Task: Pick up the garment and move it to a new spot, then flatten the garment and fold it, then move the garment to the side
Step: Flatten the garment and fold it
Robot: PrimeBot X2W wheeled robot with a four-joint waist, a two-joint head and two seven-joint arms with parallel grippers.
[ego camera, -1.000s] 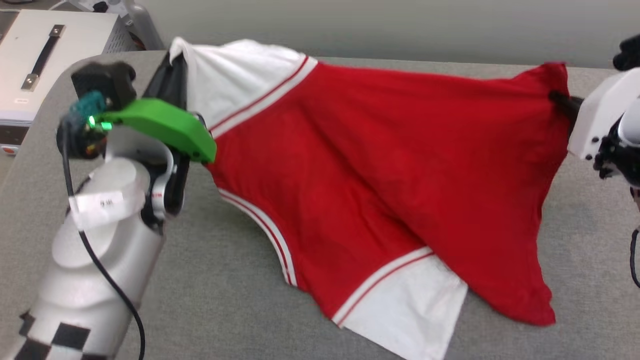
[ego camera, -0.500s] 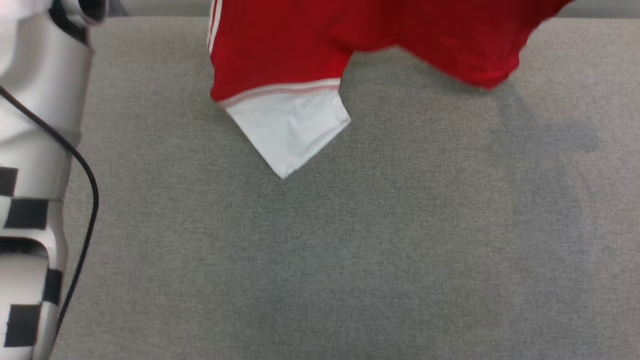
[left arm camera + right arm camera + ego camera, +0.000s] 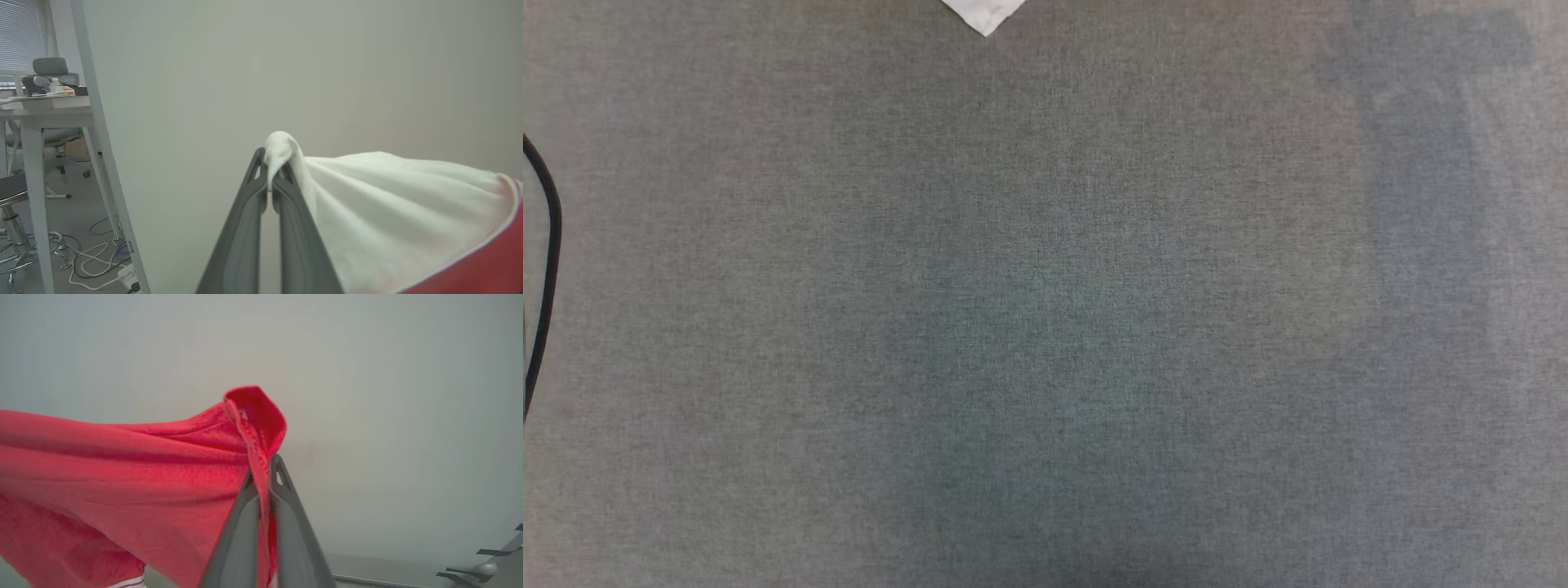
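- Open grey tabletop (image 3: 1045,327) across the head view, passable through the whole middle.
- At its top edge, white sleeve tip of the garment (image 3: 985,11); along the left edge, a black cable (image 3: 554,237).
- Open air, then pale wall (image 3: 347,61), ahead of left gripper (image 3: 269,175) and right gripper (image 3: 264,473).
- Slanted white post (image 3: 96,122) at the left wrist view's left, well apart from the left gripper.

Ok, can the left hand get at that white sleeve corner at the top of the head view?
Probably not as things stand: the left hand is shut on a white part of the jersey, so it would have to let go first. Nothing covers the sleeve corner itself.
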